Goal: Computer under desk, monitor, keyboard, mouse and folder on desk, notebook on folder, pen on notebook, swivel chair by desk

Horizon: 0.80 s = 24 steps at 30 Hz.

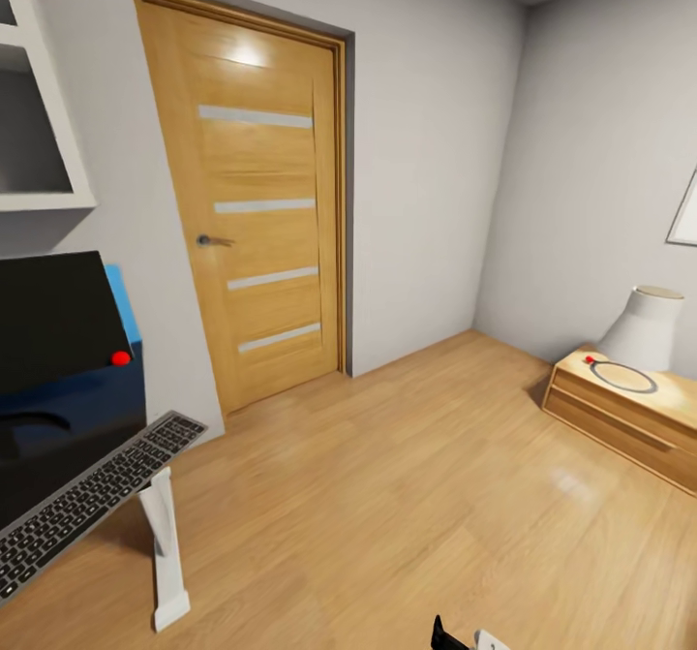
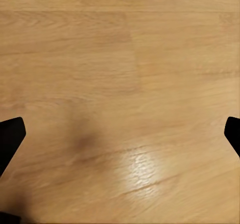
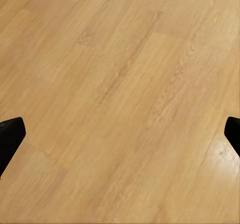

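Black keyboard (image 1: 92, 495) looks light and stiff; grab its long edges. Both grippers (image 2: 120, 134) (image 3: 120, 134) gape wide, holding nothing.

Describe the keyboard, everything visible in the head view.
The keyboard is a flat, slim rectangle with a grey frame and rows of dark keys bearing pale legends. It shows at the lower left of the head view, running diagonally, its near end cut off by the picture's edge. It lies in front of the monitor, and its far corner juts out past a white support over the wood floor. Nothing grips it.
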Available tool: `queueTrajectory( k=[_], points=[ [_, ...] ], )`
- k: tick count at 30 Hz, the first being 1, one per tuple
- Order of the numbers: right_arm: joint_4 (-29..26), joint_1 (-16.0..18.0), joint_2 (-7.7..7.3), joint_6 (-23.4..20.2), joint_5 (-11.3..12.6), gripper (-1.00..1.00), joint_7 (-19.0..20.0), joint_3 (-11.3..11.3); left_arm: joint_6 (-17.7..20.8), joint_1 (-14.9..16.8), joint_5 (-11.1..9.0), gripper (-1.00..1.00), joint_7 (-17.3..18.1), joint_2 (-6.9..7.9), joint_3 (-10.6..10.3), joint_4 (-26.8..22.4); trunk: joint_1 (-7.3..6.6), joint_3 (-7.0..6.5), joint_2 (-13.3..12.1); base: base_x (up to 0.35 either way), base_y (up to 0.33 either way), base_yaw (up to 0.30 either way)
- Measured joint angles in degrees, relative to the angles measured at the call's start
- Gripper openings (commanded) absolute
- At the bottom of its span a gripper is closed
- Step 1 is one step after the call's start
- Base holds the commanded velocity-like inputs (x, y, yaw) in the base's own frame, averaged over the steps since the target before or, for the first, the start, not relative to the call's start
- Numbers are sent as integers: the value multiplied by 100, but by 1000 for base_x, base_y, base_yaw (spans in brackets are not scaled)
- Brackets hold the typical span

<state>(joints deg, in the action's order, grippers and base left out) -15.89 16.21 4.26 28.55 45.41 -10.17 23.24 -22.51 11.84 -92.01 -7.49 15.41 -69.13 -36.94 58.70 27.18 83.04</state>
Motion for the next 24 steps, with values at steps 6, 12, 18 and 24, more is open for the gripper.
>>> queueTrajectory(
  k=[6, 12, 18, 24],
  points=[
    [0, 0, 1, 2, 0, 100, -1, 0, -1, 0, 0, 100, 3, 0, 0, 0, 0, 55, 0, 318, 0, 0],
    [0, 0, 0, 2, -3, 100, -1, 0, -1, 0, -2, 100, -4, 0, 0, 0, 0, 111, 0, 326, 0, 0],
    [0, 0, 0, 2, -8, 100, 0, 0, -1, 0, 0, 100, -5, 0, 0, 0, 0, 167, 0, 326, 0, 0],
    [0, 0, -2, 2, -6, 100, -2, 0, -1, 0, 2, 100, -5, 0, 0, 0, 0, 222, 0, 326, 0, 0]
  ],
)
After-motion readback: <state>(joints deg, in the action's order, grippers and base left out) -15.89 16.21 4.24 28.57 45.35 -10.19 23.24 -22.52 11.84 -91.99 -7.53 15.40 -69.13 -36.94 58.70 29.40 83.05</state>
